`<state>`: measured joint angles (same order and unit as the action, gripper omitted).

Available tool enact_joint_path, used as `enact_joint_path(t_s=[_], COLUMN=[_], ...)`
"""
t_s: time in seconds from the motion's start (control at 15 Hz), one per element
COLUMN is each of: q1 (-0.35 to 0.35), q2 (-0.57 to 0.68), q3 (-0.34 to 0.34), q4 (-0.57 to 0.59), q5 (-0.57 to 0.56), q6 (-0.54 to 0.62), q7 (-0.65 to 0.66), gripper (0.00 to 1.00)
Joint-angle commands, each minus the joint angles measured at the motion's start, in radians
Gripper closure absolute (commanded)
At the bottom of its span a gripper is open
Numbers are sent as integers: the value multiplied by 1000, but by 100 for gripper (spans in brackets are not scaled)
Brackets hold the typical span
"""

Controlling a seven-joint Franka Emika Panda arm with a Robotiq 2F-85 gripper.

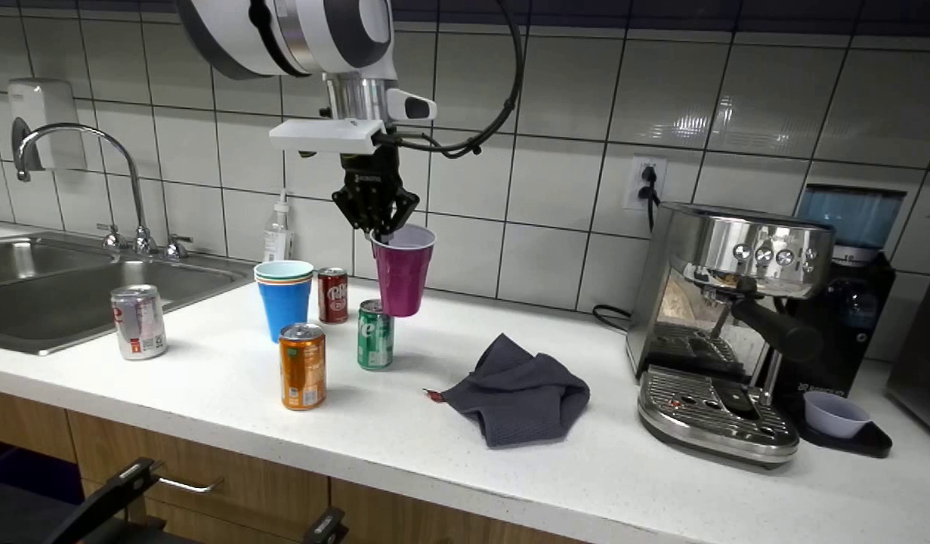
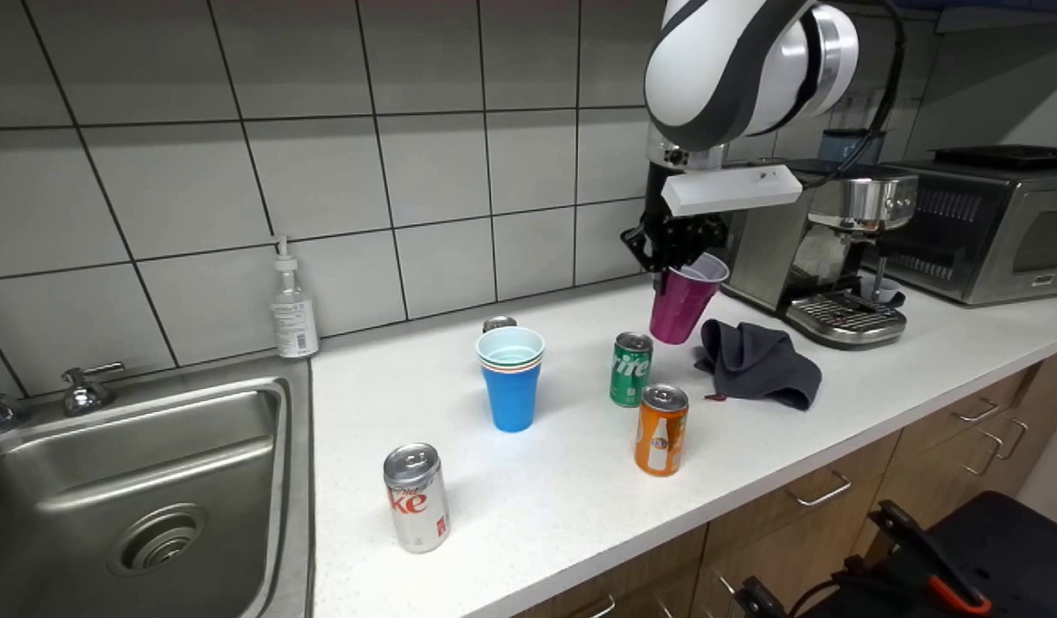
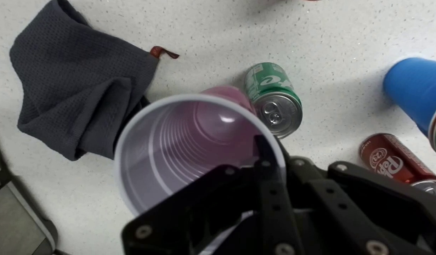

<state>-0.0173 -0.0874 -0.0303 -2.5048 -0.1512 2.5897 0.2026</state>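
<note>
Pinched at its left rim by my end effector, the purple cup hangs below, slightly tilted long axis, mouth up, right of the green can.

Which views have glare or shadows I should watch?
Wrist view: a white glint inside the purple cup, soft shadow beside the blue cup stack, the tool mostly dark; in an exterior view, bright patches on the wall tiles; in an exterior view, a pale streak in the sink.
</note>
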Motion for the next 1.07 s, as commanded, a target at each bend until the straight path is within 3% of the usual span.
enact_joint_path(t_s=[0.0, 1.0], q1=[7, 73], q2=[-35, -20], q3=[21, 74], q4=[8, 91], q5=[26, 62], q6=[-28, -44], q7=[-31, -120], gripper=[99, 99])
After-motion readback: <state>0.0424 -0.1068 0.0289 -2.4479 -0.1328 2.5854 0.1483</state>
